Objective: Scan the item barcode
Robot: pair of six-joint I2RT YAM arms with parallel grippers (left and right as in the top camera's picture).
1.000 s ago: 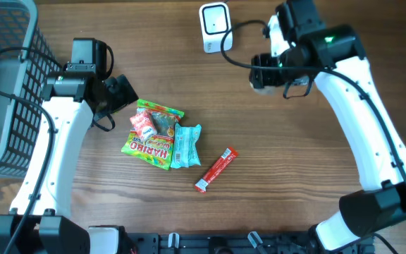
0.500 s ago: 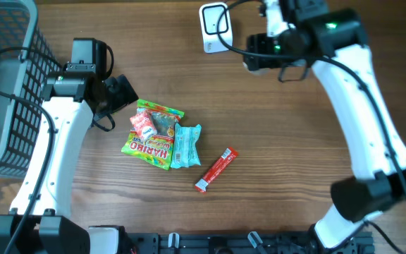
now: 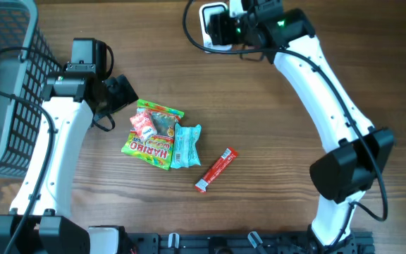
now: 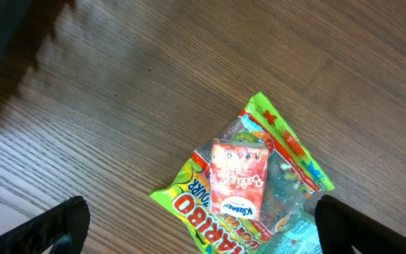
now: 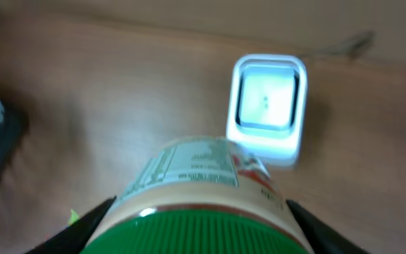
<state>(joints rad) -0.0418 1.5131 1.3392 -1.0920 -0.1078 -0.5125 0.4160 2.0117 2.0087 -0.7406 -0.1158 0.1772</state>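
Jar (image 5: 194,185) with a green lid (image 5: 196,236), presented to the white scanner (image 5: 268,102) at the far edge of the table (image 3: 273,162). The right claw (image 3: 232,29) is clamped across the jar, one finger on each side of the lid. In the right wrist view the jar lies just short of the scanner, its far end overlapping the scanner's lower rim.

A printed label (image 5: 192,168) faces upward. The picture is too blurred to say whether the barcode is on that panel or elsewhere around the jar.

The left claw (image 3: 123,92) hangs spread wide and empty, well to the left of the scanner. It sits over a sweets bag (image 3: 150,144) with a small red packet (image 4: 238,176) lying on top. A red stick (image 3: 216,169) lies well short of the scanner, and a basket (image 3: 5,85) stands far to its left.

To do this step well, the barcode should probably be turned square to the scanner's window. The jar is best held near it and steady, with the fingers off the printed code. If nothing reads, a slow roll of the jar about its long axis seems the safest correction.
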